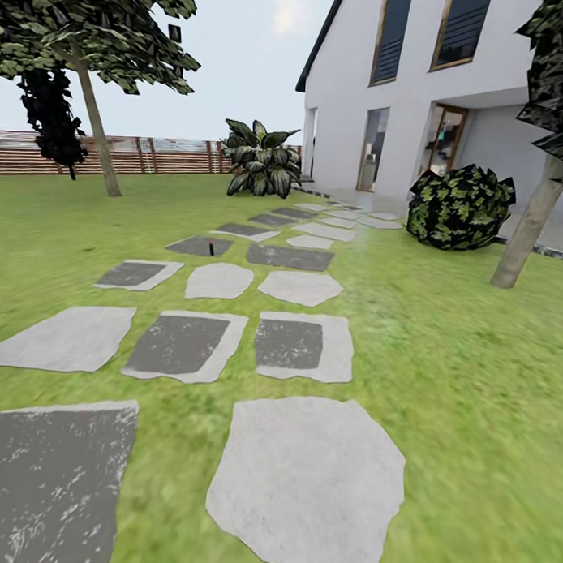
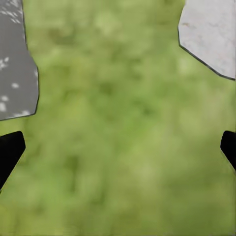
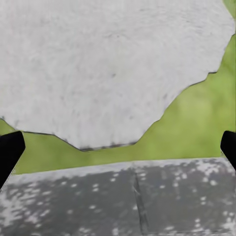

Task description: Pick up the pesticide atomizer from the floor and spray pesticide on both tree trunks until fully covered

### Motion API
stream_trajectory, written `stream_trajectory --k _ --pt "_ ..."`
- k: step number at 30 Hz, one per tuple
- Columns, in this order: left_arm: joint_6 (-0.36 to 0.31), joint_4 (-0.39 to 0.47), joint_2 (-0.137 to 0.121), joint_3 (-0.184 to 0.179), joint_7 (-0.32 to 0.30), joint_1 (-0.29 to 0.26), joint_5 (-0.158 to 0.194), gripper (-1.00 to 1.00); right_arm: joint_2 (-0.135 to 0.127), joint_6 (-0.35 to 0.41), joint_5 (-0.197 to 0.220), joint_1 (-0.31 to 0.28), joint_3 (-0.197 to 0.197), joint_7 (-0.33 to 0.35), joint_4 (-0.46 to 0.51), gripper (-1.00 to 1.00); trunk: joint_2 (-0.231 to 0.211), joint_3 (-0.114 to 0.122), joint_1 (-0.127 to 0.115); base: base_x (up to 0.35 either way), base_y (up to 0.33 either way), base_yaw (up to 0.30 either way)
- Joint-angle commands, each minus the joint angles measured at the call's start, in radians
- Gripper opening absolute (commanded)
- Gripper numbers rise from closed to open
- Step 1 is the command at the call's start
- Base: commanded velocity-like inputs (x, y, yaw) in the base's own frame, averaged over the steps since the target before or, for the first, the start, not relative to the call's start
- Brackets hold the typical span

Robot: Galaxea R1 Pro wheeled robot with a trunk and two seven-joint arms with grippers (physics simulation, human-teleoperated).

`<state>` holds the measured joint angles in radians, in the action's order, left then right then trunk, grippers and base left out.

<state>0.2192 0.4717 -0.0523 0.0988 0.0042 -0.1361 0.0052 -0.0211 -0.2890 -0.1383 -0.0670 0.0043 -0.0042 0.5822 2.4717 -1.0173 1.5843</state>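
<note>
Garden [image 1: 457, 361] was wide lawn, with the fence [image 1: 156, 155] at the back and the white house [image 1: 345, 81] at right.

Two trees: left tree [image 1: 87, 31] with its trunk [image 1: 98, 133] near the fence, right trunk [image 1: 531, 229] just past the round bush [image 1: 460, 206]. They stood well apart, on opposite sides of the stepping-stone path [image 1: 307, 477].

Likely atomizer: a small dark upright thing with a reddish top [image 1: 210, 248] on a dark slab midway up the path. It was too small to confirm.

Left gripper [image 2: 118, 147] had its jaws spread wide with nothing between them, grass and slab edges below. Right gripper [image 3: 118, 147] was the same, wide and empty, over a pale stone and a darker slab.

Risks from here, as I judged them:
- The target was far off and tiny. A wrong ID would waste the approach, so confirm it closer in.
- It was thin and upright on a hard slab. An off-centre close or a fingertip nudge would tip or skid it.
- The base had to cross slab edges and grass, so bumps could throw off alignment at the grasp.
- The bush sat close to the right trunk and could block the base on that side, leaving bark uncovered.
- Both trunks leaned, so a fixed spray height and angle would likely miss patches.
</note>
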Motion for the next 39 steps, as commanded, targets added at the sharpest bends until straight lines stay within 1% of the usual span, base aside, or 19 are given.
stream_trajectory --k 1,32,39 --pt "0.003 -0.001 0.0 0.001 0.0 0.0 0.0 1.0 0.0 -0.002 -0.006 0.0 0.0 0.0 -0.001 1.0 0.0 -0.001 0.0 0.34 0.0 0.0" --pt "0.003 -0.001 -0.001 0.001 0.0 0.0 0.0 1.0 0.0 -0.002 -0.006 0.0 0.0 0.0 -0.001 1.0 0.0 -0.001 0.0 0.34 0.0 0.0" --pt "0.003 -0.001 -0.001 0.001 0.0 0.0 0.0 1.0 0.0 -0.002 -0.006 0.0 0.0 0.0 -0.001 1.0 0.0 -0.008 0.0 0.34 0.0 0.0"
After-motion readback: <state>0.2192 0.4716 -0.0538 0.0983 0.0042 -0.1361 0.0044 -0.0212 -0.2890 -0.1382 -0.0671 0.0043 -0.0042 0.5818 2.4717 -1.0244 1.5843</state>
